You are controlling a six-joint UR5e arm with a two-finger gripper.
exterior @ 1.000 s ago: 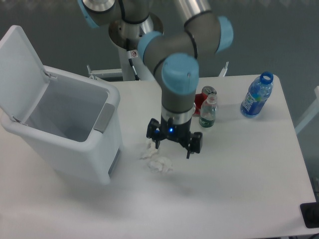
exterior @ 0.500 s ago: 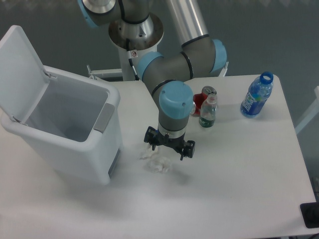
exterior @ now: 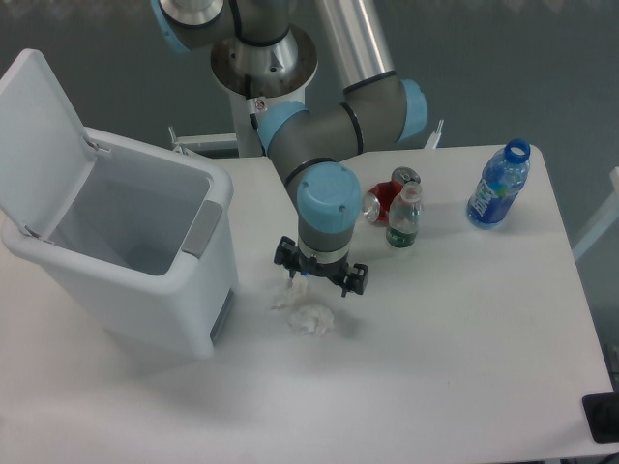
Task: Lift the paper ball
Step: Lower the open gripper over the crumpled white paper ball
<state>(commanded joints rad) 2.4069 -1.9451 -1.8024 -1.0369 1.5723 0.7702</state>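
The paper ball (exterior: 306,313) is a white crumpled wad with two lumpy lobes, lying on the white table just right of the bin's front corner. My gripper (exterior: 316,286) hangs directly above and slightly behind it, pointing down, close to the paper. Its fingers show below the wrist, and the jaws stand wide open. Nothing shows in its grasp.
A white open-lid bin (exterior: 126,246) stands at the left. A red can (exterior: 387,198), a small clear bottle (exterior: 403,219) and a blue-tinted bottle (exterior: 497,186) stand at the back right. The table edge (exterior: 571,319) runs along the right.
The gripper has moved left and slightly back, from right of the paper ball to above it. The paper ball has not moved.
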